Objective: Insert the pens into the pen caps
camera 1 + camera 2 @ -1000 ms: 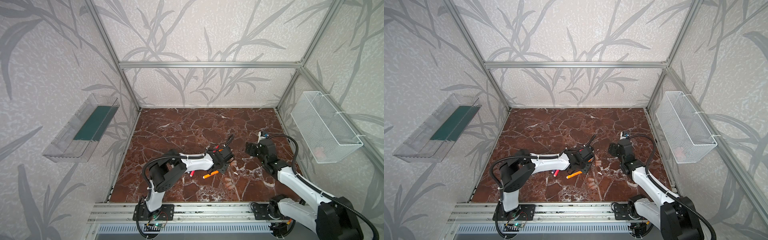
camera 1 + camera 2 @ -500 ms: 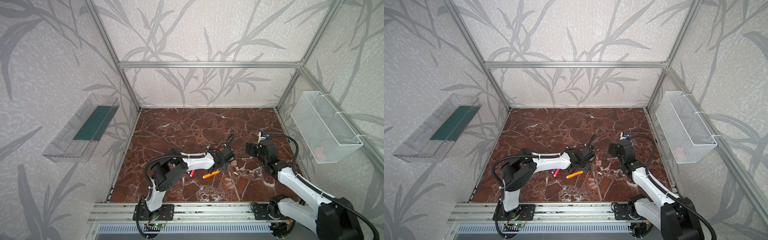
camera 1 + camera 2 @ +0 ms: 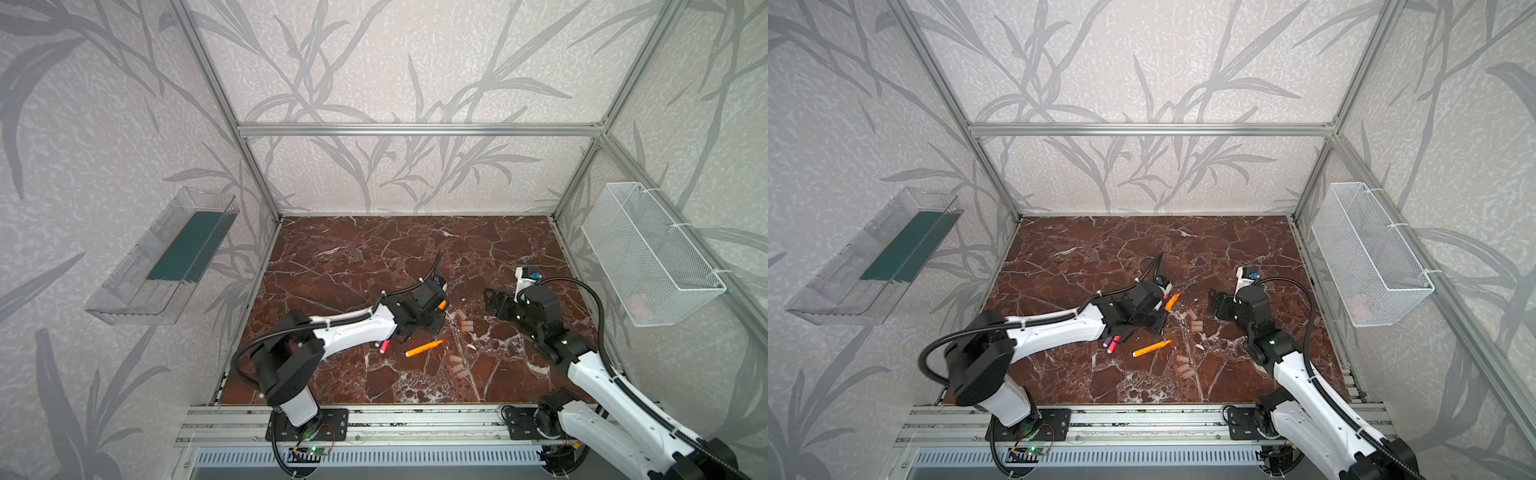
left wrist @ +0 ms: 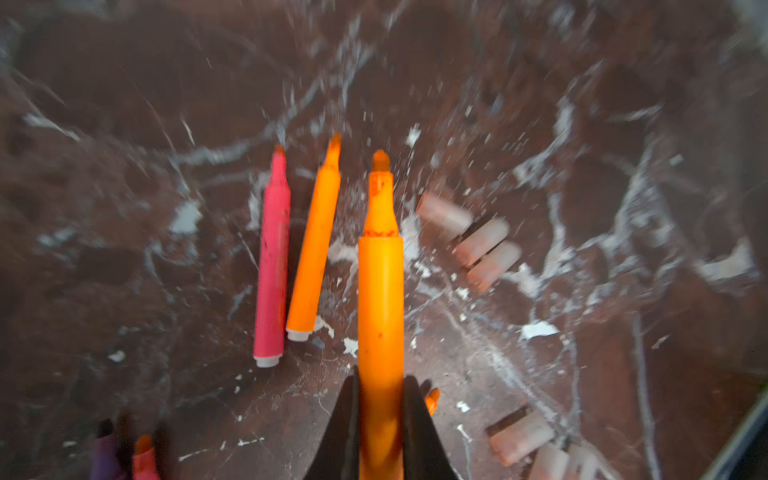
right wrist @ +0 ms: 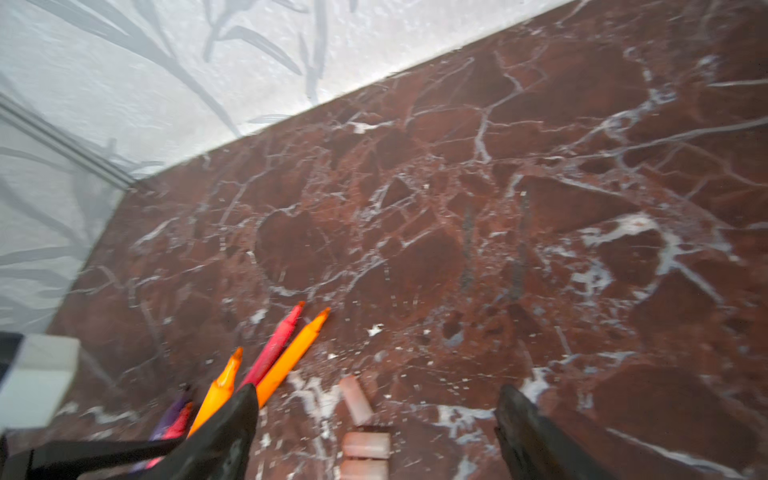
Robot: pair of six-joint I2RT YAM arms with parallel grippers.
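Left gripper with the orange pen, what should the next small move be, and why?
Probably lower the right gripper onto one of the pen caps lying loose beneath it, then close. The left gripper is shut on an orange pen with its tip pointing forward, while the right gripper is open and empty, so a cap seems to be the missing half.

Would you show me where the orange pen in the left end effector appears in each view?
Left wrist: orange pen at centre, clamped in the left end effector.
Right wrist: the pen, lower left.
Both top views: the pen mid-table, at the end effector.
Shared landmark: three pen caps nearby.
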